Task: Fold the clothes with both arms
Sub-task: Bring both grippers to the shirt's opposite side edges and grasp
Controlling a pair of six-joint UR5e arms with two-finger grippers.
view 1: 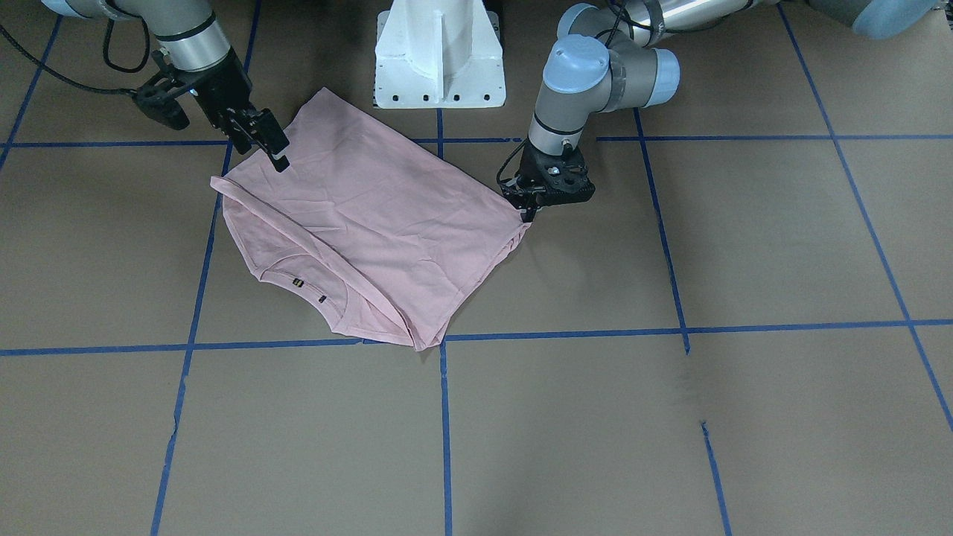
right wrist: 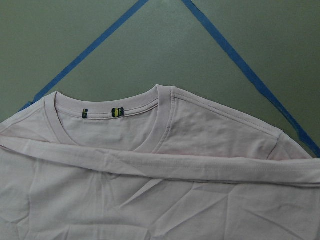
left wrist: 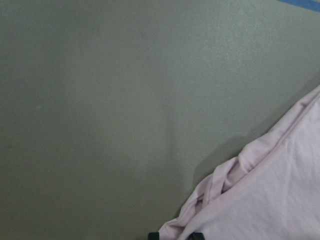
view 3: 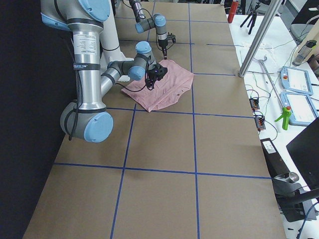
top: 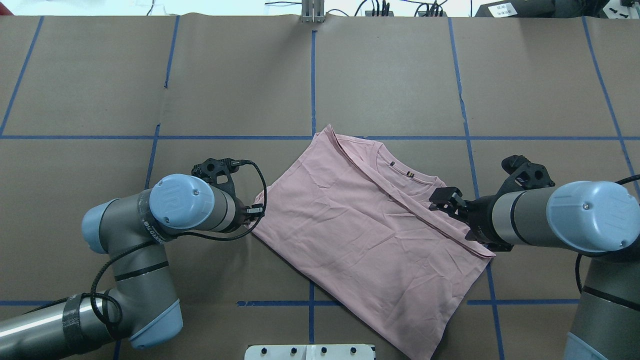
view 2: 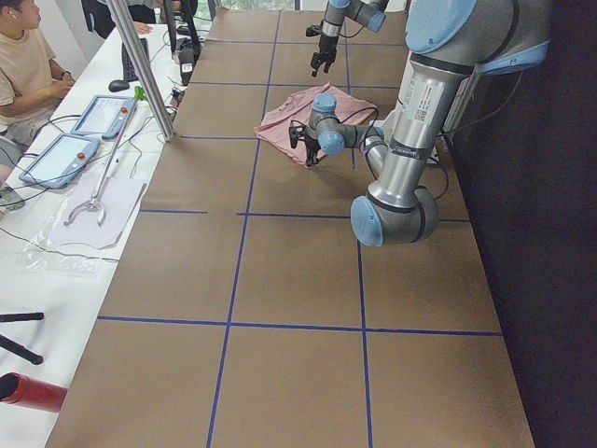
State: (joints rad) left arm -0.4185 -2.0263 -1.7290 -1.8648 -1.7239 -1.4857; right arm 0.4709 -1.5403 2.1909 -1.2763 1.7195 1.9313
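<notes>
1. Gripper states first: your left gripper (view 1: pixel 530 214) is clenched on a bunched corner of the pink T-shirt (view 1: pixel 372 216), low against the table (view 1: pixel 670 432).
2. Your right gripper (view 1: pixel 269 145) has its fingers spread, holding nothing, over the shirt's opposite edge.
3. You see the shirt lying folded, plain side up, between both grippers, with its neckline (right wrist: pixel 112 105) on the side away from the white pedestal (view 1: pixel 439 59).

Even bright light, soft shadows

T-shirt (top: pixel 370 220): 1 | arms (top: pixel 185 202) (top: pixel 590 215): 2 | pincers (top: pixel 256 211) (top: pixel 446 199): 2 | pedestal (view 1: pixel 439 59): 1
</notes>
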